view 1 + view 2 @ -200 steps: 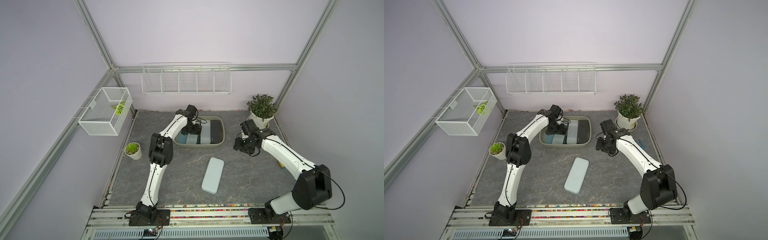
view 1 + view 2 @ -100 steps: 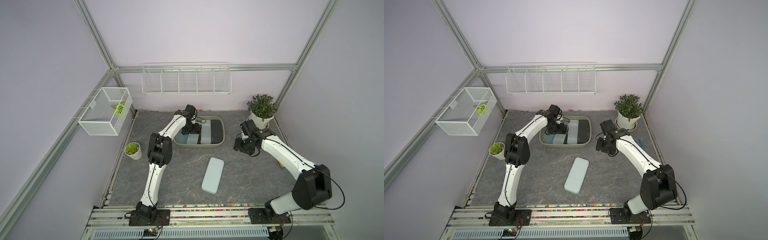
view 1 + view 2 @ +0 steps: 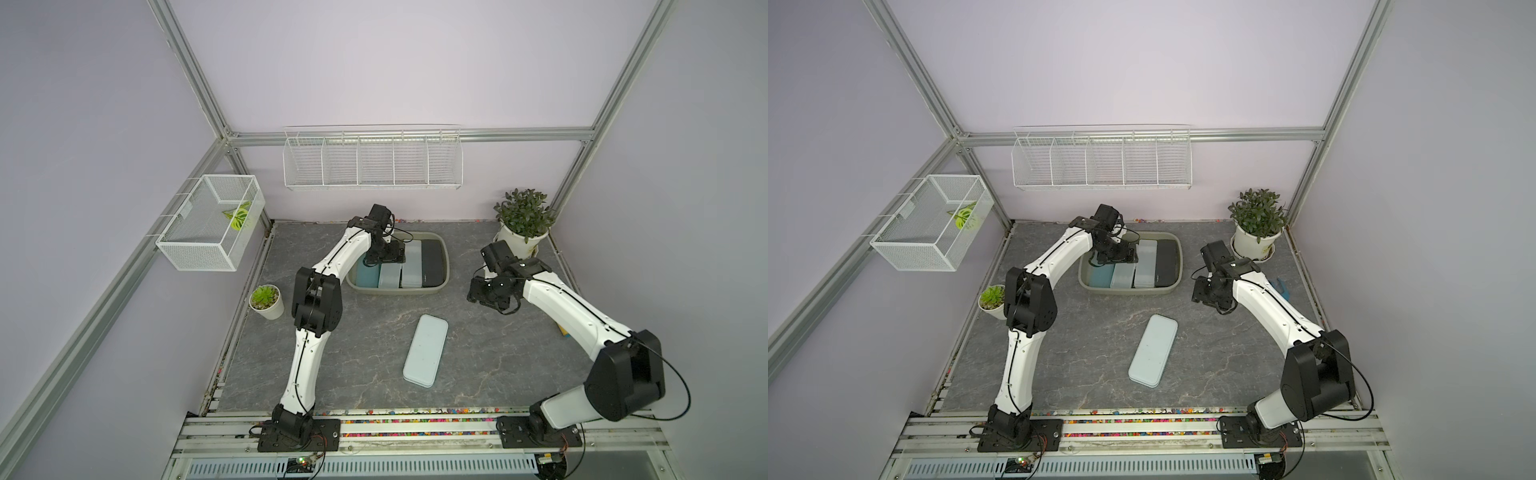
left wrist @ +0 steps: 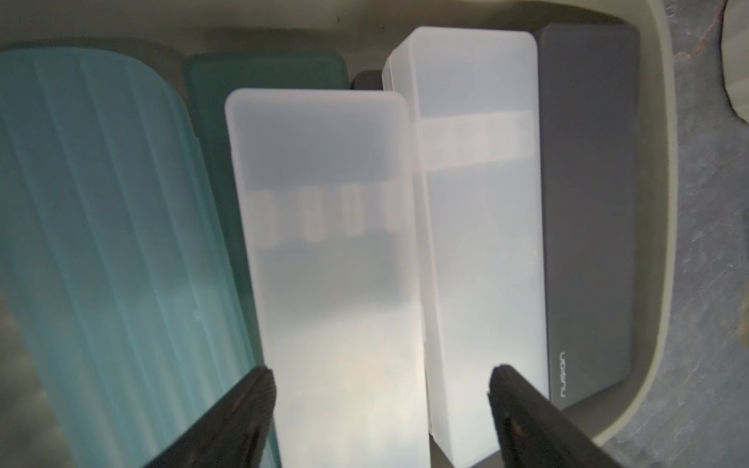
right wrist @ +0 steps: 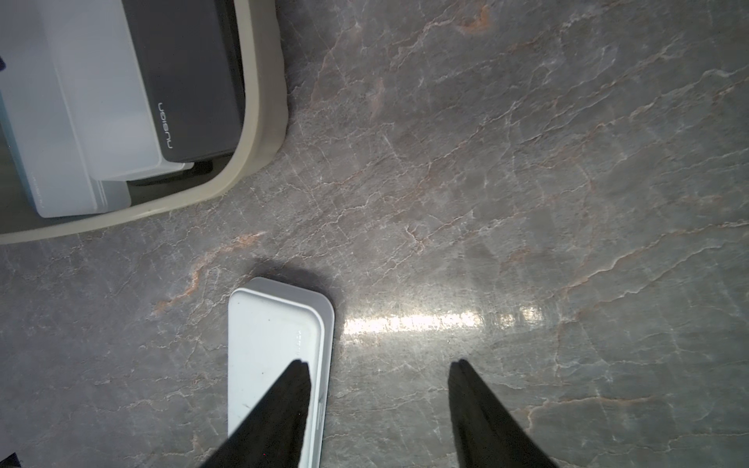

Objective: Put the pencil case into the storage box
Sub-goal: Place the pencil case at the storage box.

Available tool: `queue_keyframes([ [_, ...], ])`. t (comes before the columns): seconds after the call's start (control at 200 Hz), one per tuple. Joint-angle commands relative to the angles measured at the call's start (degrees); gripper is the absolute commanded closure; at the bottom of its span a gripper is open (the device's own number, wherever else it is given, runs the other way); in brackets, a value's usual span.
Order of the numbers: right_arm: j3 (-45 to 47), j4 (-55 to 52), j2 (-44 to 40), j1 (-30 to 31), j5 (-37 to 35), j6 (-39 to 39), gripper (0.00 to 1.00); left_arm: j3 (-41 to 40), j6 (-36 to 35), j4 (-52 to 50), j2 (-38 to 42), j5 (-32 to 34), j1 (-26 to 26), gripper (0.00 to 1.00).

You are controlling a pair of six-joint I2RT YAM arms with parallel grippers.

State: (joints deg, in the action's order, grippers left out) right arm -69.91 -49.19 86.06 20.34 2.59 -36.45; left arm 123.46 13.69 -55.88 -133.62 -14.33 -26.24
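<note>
My desk (image 3: 374, 332) has a grey, veined top. The olive-grey storage box (image 3: 448, 266) sits at its far middle. Nearer me and well apart from it, a pale blue pencil case (image 3: 426, 351) lies flat, slightly angled. A small potted succulent (image 3: 266, 301) stands at the left edge and a bigger potted plant (image 3: 523, 224) in the far right corner.

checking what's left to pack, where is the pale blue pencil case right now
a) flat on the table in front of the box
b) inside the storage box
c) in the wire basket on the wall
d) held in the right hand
a: the pale blue pencil case lies flat on the table, outside the storage box, with nothing gripping it.
</note>
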Motion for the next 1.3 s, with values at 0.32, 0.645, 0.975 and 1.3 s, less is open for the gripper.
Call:
queue_keyframes([
  [0.32, 1.1, -0.5, -2.4, 0.7, -0.1, -1.4, 0.40, -3.7, 3.0, 2.3, 4.4, -4.0, 0.4, 0.13],
  [0.645, 6.4, 5.0, -4.4, 2.6, 5.8, -3.1, 0.40, -17.7, 0.9, -1.7, 21.2, 2.4, 0.1, 0.13],
  [0.975, 22.7, 23.8, -7.5, 6.1, 17.3, -9.2, 0.40, -49.1, 0.3, 4.4, 39.3, -8.1, -7.8, 0.15],
  [1.3, 32.0, 34.3, -4.7, 11.2, 20.8, -12.6, 0.38, -64.2, 4.5, 19.7, 37.4, -19.2, -10.4, 0.15],
])
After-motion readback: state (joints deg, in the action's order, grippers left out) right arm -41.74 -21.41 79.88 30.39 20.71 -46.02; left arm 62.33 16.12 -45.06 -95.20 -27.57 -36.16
